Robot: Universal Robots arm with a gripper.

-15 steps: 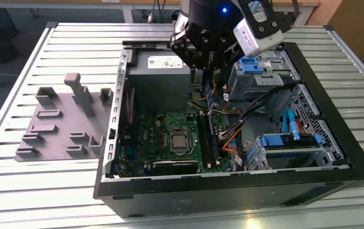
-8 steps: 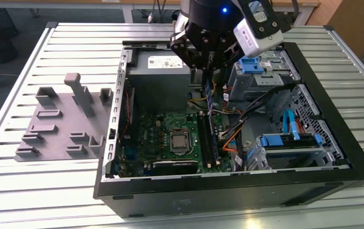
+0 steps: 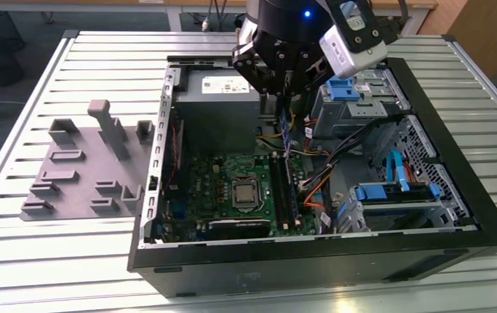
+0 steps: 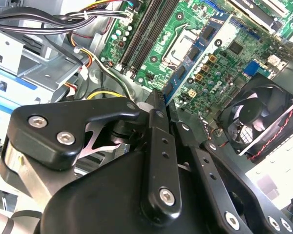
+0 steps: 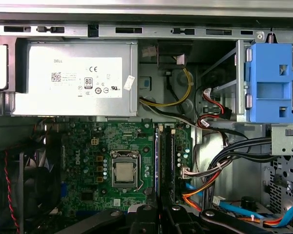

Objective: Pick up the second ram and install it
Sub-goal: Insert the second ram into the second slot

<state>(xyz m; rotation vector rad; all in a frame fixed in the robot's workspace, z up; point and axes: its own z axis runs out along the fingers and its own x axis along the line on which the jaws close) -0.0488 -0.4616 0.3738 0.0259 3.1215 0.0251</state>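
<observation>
I'm in the carry-to-slot step: the black multi-link gripper (image 3: 282, 88) hangs over the open black computer tower case (image 3: 457, 215), above the gap between the grey metal power supply box (image 3: 218, 91) and the drive cage with blue plastic latches (image 3: 344, 91).

The second ram, a thin narrow blue-green circuit board strip (image 3: 284, 124), hangs edge-on from the fingertips in the exterior view, pointing down toward the large green motherboard (image 3: 231, 195). In the second wrist view I see its dark top edge (image 4: 157, 97) pinched between the closed-in fingers (image 4: 158, 146), so the gripper is clamped on it, fingers nearly together with only the stick's thickness between.

The long black memory slots (image 5: 167, 161) lie directly below the stick. The slot beside them looks filled by a stick with a blue edge (image 5: 156, 161), though I can't be sure.

My judgement: the next move calls for lining the stick's long edge up with the empty slot, keeping it upright, and clearing the bundle of black, orange and yellow cables (image 3: 314, 147) just beside the path.

The grey plastic fixture with upright posts (image 3: 92, 166) sits on the ribbed metal counter (image 3: 74, 261), on the exterior view's left.
</observation>
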